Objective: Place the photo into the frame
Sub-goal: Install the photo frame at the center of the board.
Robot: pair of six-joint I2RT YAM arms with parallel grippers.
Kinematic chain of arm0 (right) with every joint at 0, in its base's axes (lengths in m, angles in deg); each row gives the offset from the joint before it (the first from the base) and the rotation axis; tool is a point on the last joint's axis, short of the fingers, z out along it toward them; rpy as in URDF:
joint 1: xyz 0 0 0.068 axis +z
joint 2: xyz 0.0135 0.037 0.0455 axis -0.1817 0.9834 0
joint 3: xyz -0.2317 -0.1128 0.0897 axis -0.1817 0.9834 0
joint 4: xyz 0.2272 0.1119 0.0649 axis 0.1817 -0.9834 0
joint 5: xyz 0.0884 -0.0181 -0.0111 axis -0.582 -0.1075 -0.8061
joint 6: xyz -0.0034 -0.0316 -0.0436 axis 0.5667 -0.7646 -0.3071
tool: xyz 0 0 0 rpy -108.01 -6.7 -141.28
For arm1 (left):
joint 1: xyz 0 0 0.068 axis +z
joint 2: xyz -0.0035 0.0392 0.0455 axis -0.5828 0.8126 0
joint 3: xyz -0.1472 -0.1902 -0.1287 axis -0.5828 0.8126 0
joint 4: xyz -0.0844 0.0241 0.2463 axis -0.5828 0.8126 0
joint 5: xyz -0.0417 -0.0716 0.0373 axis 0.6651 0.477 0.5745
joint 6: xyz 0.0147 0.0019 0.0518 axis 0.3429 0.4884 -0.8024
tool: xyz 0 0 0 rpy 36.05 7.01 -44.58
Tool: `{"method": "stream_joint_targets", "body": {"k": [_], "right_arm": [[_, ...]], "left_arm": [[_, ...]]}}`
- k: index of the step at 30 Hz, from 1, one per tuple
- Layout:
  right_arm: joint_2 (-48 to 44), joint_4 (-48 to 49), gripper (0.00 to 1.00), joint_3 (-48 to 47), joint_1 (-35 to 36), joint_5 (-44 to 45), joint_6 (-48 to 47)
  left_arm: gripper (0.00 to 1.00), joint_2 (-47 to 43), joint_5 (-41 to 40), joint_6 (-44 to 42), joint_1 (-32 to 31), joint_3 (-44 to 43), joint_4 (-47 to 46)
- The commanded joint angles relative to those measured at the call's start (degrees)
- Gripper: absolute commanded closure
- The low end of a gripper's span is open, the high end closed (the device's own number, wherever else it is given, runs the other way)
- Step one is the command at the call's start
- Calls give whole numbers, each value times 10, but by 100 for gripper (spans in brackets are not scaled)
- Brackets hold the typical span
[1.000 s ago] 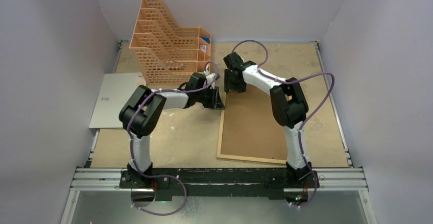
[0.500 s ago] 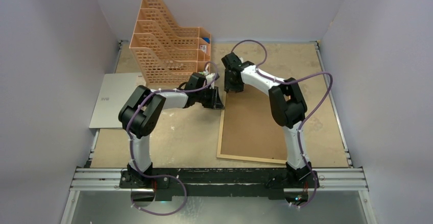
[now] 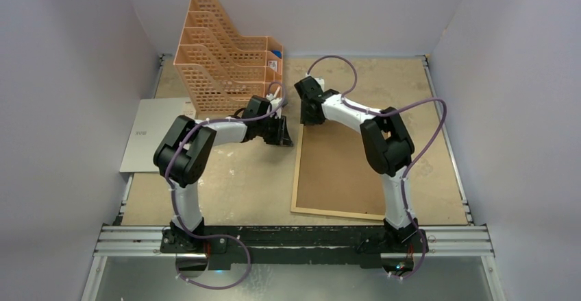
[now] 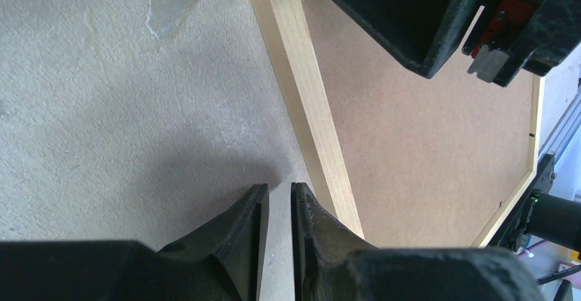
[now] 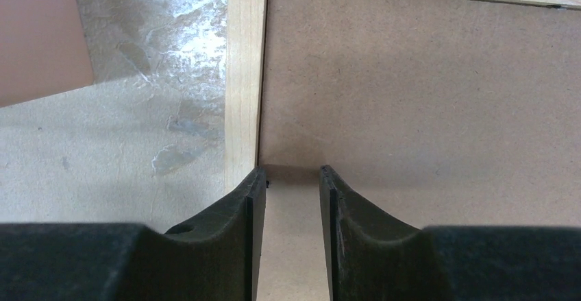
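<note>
The light-wood frame (image 3: 296,177) lies flat right of centre with the brown backing board (image 3: 342,171) filling it. The photo's cat picture shows in no view. My left gripper (image 3: 288,136) sits low on the table just left of the frame's left rail (image 4: 301,88). Its fingers (image 4: 278,188) stand slightly apart with only table between them. My right gripper (image 3: 308,117) hovers over the frame's far left corner (image 5: 241,75). It is open (image 5: 292,172), with its left finger by the rail's inner edge and the backing board (image 5: 411,95) beneath.
An orange lattice file organizer (image 3: 226,61) stands at the back left, close behind the left gripper. A pale grey-white sheet (image 3: 154,133) lies flat at the table's left edge. Grey walls close in the sides. A metal rail (image 3: 294,239) runs along the near edge.
Both grippers have shifted a little to the left. The right one has moved closer to the frame's far left corner. The frame and board have not moved.
</note>
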Motion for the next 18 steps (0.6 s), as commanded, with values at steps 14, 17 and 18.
{"method": "stream_joint_targets", "body": {"k": [14, 17, 18], "right_arm": [[9, -112, 65, -123, -72, -6, -46], [-4, -109, 58, -123, -91, 22, -85], [-13, -103, 57, -114, -101, 24, -95]], "left_arm": [[67, -18, -42, -28, 7, -77, 78], [61, -27, -57, -39, 7, -92, 84], [59, -28, -58, -43, 7, -96, 84]]}}
